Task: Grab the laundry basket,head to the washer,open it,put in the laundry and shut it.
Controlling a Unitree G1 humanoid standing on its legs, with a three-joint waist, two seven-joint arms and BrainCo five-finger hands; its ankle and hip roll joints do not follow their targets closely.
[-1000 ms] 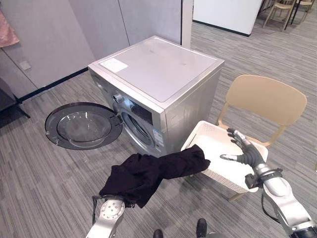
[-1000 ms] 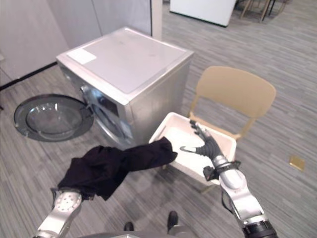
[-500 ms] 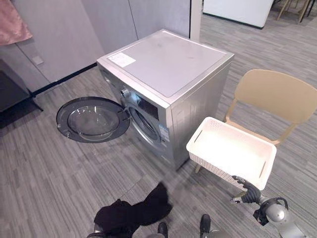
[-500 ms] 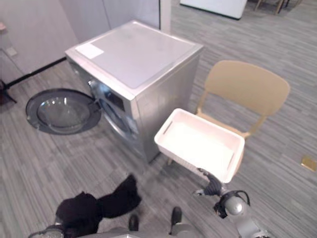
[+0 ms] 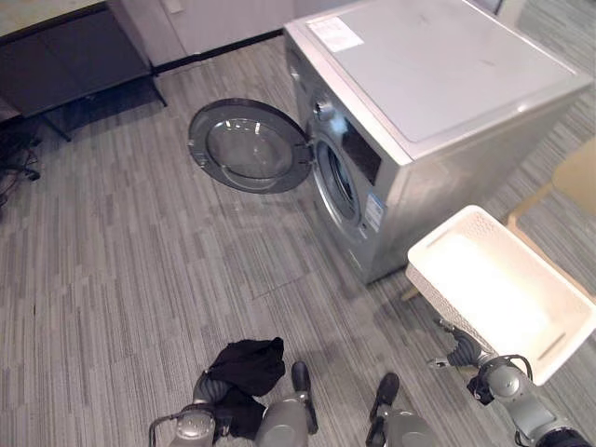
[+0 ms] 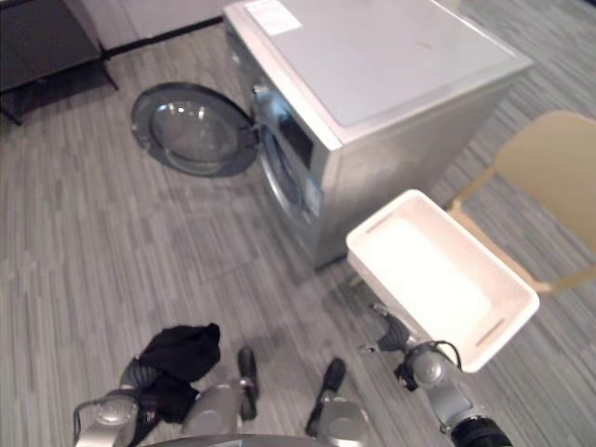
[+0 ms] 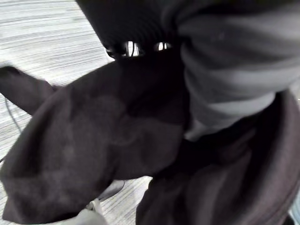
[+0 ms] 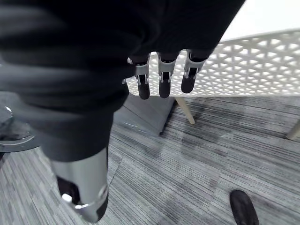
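Down by our left side, near the grey striped floor point(image 5: 112, 279), we carry a bundle of black soft cloth point(image 5: 244, 365), the laundry, bunched over our left robot hand point(image 5: 223, 386). In the left wrist view the cloth point(image 7: 93, 140) drapes over the hand and hides its fingers, so we cannot tell how firmly it is clenched; we only judge that the cloth hangs from it. We expect this garment to be light and limp, neither slippery nor fragile, apt to trail and snag on the drum's rim, so we would keep it gathered in one bunch rather than held by an edge.

Ahead of us stands the silver front-loading washing machine point(image 5: 447, 102), its round dark glass door point(image 5: 250, 147) swung wide open to the left of the drum's opening point(image 5: 337, 182). The cloth is well apart from that opening and not yet inside.

To our right, the white perforated plastic laundry basket point(image 5: 549, 349) sits on a tan plastic chair point(image 6: 559, 168); it looks empty. Our right robot hand point(image 5: 458, 349) hovers just beside the basket's near wall, its silver dark-tipped fingers point(image 8: 161, 77) straight and relaxed, holding nothing; whether they touch the lattice wall point(image 8: 243, 65) we cannot tell.
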